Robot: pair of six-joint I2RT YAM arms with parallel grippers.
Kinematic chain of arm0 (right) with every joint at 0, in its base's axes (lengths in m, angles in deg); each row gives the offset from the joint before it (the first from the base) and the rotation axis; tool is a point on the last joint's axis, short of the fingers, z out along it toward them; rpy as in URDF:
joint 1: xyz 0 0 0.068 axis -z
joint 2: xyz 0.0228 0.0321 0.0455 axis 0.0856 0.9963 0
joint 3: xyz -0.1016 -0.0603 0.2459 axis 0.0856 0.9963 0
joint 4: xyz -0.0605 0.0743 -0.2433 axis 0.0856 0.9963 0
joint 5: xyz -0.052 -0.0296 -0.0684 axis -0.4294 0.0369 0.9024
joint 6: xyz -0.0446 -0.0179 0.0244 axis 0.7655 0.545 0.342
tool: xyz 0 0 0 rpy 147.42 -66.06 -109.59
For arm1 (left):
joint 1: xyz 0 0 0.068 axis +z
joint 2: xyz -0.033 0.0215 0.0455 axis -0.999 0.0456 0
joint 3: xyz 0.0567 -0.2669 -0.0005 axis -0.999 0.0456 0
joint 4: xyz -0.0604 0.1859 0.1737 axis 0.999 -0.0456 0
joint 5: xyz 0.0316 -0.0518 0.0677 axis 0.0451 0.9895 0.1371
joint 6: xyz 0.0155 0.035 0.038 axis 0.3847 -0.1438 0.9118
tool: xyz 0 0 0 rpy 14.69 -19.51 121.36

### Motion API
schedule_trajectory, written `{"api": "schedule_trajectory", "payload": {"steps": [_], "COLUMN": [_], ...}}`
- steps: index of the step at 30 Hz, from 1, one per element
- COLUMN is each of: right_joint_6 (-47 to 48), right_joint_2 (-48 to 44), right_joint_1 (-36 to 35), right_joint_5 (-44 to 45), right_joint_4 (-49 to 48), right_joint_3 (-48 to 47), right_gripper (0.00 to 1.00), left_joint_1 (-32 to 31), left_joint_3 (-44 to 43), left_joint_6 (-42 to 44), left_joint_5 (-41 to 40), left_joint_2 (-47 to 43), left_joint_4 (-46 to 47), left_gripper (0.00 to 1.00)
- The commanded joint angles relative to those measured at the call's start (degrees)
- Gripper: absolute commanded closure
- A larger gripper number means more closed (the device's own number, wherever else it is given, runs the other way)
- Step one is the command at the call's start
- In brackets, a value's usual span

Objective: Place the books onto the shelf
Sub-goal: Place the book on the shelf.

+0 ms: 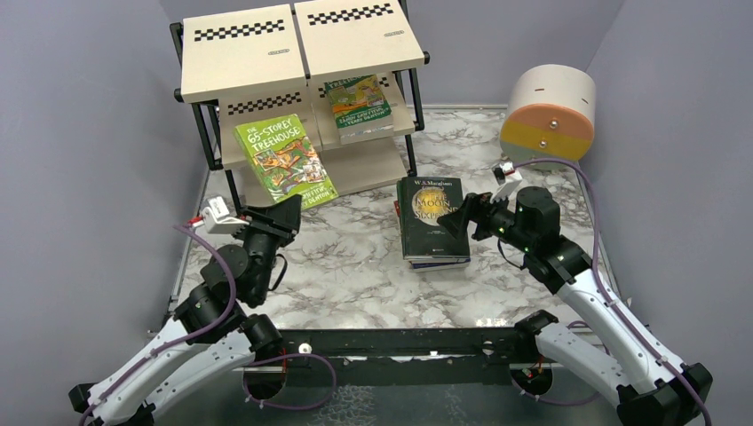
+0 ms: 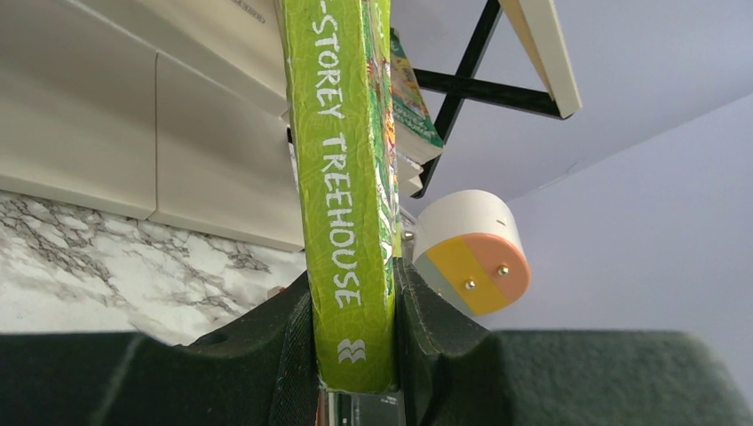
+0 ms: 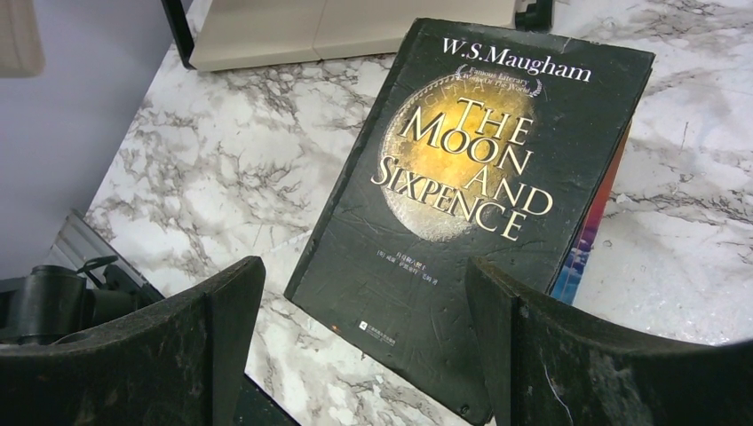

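Gripping the green Treehouse book [image 2: 342,177] at one end of its spine, the left gripper [image 2: 355,328] is clamped on it, a pad on each cover. The book sticks out past the jaws toward the shelf [image 1: 293,44], upper left of the top view. It is tilted in front of the lower left tiers. We cannot tell if its far edge touches a board.

The right gripper [image 3: 364,337] has its jaws wide apart with nothing between them. It hangs just above the black Moon and Sixpence book [image 3: 479,195], centre right of the top view.

We judge the step in hand to be the left arm's placing of the green book. To do it well:
- Keep the clamp firm.
- Level the book to match a gap between the boards.
- Steer clear of the black frame post.
- Slide the book in flat.
- Let go only once a board carries it.

The shelf's middle tier, right half, holds one green cartoon book [image 1: 360,106], lying flat and poking over the front edge. The black book tops a small stack [image 1: 435,259] on the marble table [image 1: 355,275]. At least one more book lies under it, with a coloured edge showing. The round drum [image 1: 548,111], upper right, is closed, so we cannot see what it holds.
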Motion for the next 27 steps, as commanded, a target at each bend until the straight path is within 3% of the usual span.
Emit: {"api": "schedule_trajectory", "payload": {"steps": [1,13,21,27], "right_joint_6": [0.8,1.5,1.5,1.7], "right_joint_2": [0.1,-1.3,-1.7,-1.6], "right_joint_1": [-0.2,-0.3,-0.3,-0.2], "right_joint_5": [-1.6,-2.8,-3.3,-3.3], "right_joint_4": [-2.4,-2.1,-2.5,-2.5], "right_joint_3": [0.6,2.2,3.1,2.8], "right_gripper": [0.19,0.18,0.19,0.18], "left_joint_1": [-0.3,-0.2,1.2,6.6], "left_joint_3": [2.8,7.1,6.9,7.3], "left_joint_6": [-1.3,1.9,2.9,-2.2], "left_joint_5": [1.7,3.6,3.4,8.2], "left_joint_2": [0.8,5.9,9.2,10.9], "left_joint_4": [11.1,25.8,29.8,29.3], "left_gripper": [1.0,1.0,1.0,1.0]}}
